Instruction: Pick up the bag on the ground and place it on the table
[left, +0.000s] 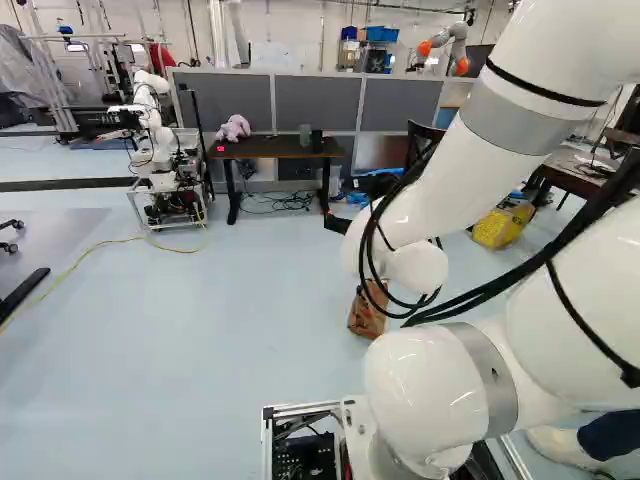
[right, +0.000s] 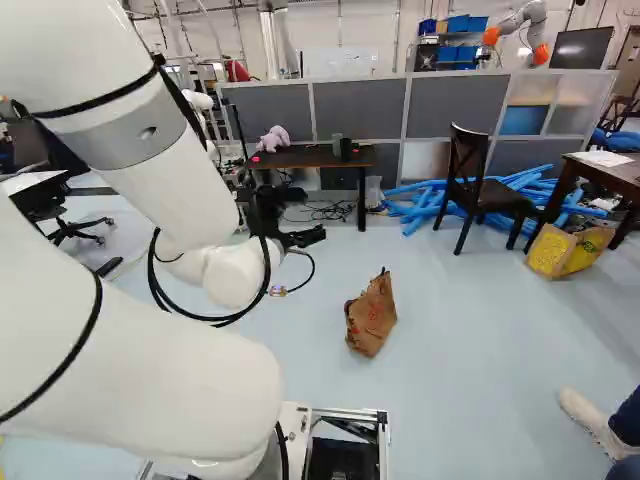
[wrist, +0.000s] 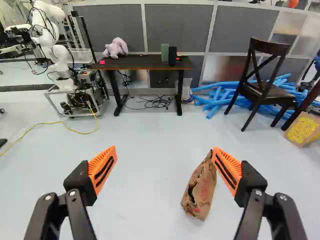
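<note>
Bag of crumpled brown paper (right: 371, 315) on the pale floor (right: 460, 330), red print on its side. Standing narrow end up, a little tilted. Dark gap in one side, visible in the wrist view. Well apart from the table.

Gripper (right: 305, 238) at the end of the white arm (right: 190, 350), up off the floor. Fingers released, spread wide, orange pads (wrist: 103, 170) well apart. In the wrist view, bag ahead of the gripper, much nearer one finger than the other; tip of that finger's pad across the bag's upper edge by line of sight. Bag outside any grasp.

Dark-topped table (wrist: 135, 62) farther ahead, against grey partition panels (wrist: 177, 27). On it: pinkish plush toy (wrist: 116, 48) toward one end; green container (wrist: 164, 52) and black cylinder (wrist: 172, 56) side by side toward the other. Tangled cables (wrist: 155, 102) on the floor beneath.

Dark wooden chair (right: 480, 190) to the right of that table in the right base view, blue tubes (right: 415, 205) in a heap around and behind its legs. Yellow-printed carton (right: 568, 250) on the floor near a second dark table (right: 622, 178). Another robot (wrist: 52, 45) on a wheeled frame, at the table's other side; yellow cable (wrist: 55, 122) across the floor.
</note>
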